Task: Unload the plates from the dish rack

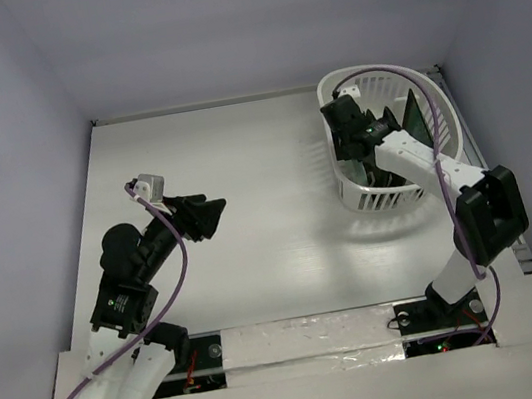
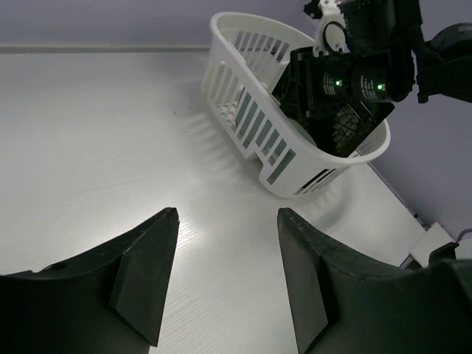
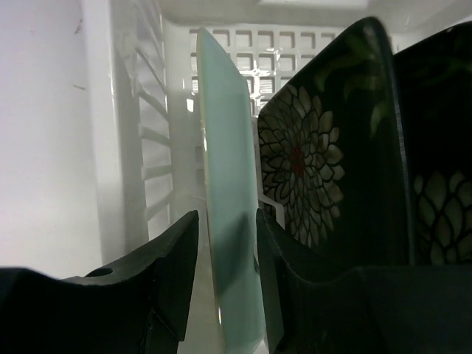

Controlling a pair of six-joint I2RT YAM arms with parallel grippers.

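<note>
White table (image 1: 243, 183), slotted plastic dish rack (image 1: 377, 197), glossy flowered plates (image 3: 302, 169)

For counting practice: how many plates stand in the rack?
4: a mint plate straddled by the right gripper, a dark flowered plate beside it, two more dark plates further right. Others may be hidden.

Soft, even overhead light; the dish rack (image 1: 387, 195) casts a faint shadow on the table (image 1: 243, 183) just in front of it. In the left wrist view glare streaks the table, and the left gripper (image 2: 227, 215) is a black silhouette. The right wrist view is dim, the right gripper (image 3: 226, 214) blurred, the flowered plate (image 3: 310, 177) sharper.
</note>
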